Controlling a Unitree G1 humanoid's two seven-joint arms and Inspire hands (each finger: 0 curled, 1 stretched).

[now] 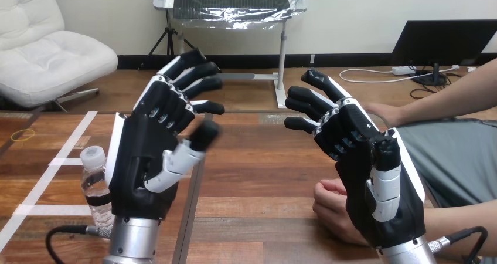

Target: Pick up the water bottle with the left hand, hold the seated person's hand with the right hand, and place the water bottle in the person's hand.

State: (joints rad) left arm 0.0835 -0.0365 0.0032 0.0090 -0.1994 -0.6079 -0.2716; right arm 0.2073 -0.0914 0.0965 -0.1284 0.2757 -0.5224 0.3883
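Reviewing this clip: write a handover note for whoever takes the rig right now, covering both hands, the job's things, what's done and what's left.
Left hand: open, raised above the table, holding nothing.
Right hand: open, raised, holding nothing.
Clear plastic water bottle with a white cap: upright on the wooden table, just left of the left hand and partly behind it.
Person's hand at the view's lower right: resting on the table beside the right hand, not held.
Done: nothing.
Left: grasp the bottle, hold the person's hand, place the bottle in it.
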